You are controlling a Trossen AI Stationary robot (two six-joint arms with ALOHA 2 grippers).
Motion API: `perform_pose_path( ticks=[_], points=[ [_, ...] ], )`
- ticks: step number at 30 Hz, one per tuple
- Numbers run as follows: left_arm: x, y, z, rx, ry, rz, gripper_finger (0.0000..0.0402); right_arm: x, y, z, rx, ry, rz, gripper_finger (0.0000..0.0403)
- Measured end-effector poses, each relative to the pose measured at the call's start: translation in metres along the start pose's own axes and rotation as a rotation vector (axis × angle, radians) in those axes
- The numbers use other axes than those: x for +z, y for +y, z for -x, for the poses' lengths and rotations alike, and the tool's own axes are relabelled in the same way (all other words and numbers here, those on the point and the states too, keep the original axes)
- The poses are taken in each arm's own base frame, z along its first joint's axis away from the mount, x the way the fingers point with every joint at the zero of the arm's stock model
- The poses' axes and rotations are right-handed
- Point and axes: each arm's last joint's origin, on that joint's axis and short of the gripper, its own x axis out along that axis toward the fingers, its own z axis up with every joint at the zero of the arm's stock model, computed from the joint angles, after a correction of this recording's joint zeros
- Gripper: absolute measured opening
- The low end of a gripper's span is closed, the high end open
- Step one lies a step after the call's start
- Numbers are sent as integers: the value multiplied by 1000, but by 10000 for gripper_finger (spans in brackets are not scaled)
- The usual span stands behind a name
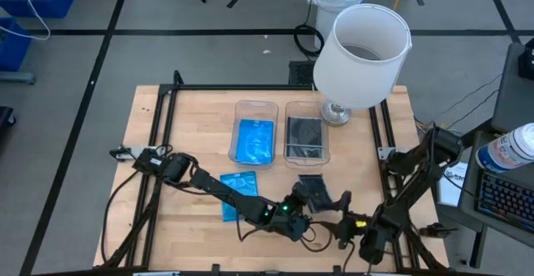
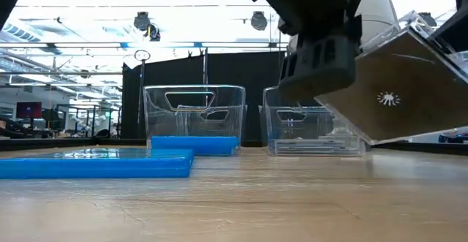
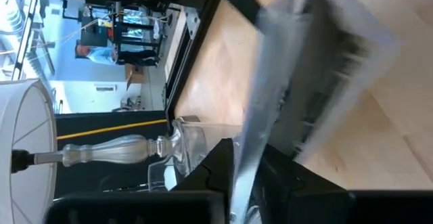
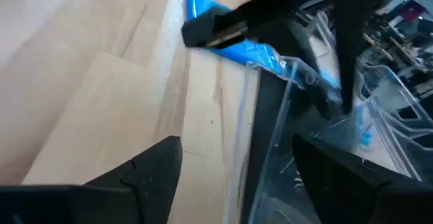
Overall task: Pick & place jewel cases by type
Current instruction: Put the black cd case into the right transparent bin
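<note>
A clear, dark grey square jewel case [image 1: 313, 186] is held tilted above the table's near middle, large in the low view [image 2: 387, 96]. My left gripper [image 1: 307, 203] is shut on it. My right gripper [image 1: 338, 222] is open just right of it, its two fingers standing either side of the case's near edge [image 4: 260, 136]; touch there does not show. A blue case lies flat on the table to the left. A clear bin [image 1: 256, 105] holds blue cases, and the bin next to it [image 1: 304, 105] holds a dark case. My left gripper [image 3: 243, 183] pinches one edge of the clear jewel case [image 3: 254, 136] between its two fingers. In the low view the fingers [image 2: 322, 52] come from above onto the case's raised side. The case slants down from them and is lifted clear of the table.
A white-shaded lamp [image 1: 363, 51] stands at the far right of the table, beside the right bin. A black frame rail [image 1: 167, 126] borders the table. Bare wood lies near the bins and at the near left. Cables trail under both arms.
</note>
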Motion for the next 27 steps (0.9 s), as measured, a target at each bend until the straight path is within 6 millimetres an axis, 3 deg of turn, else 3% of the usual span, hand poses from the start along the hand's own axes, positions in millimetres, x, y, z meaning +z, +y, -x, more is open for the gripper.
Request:
perform_pose_path(
  ticks=[5, 13, 27],
  points=[
    [3, 7, 0, -9, -22, 14, 65, -3, 6, -9, -76, 18, -12, 246],
    [2, 6, -1, -21, -16, 4, 40, -8, 1, -23, -127, 54, -101, 192],
    [2, 3, 1, -54, -21, 72, 61, -8, 1, -25, -106, 71, -220, 123]
  ],
)
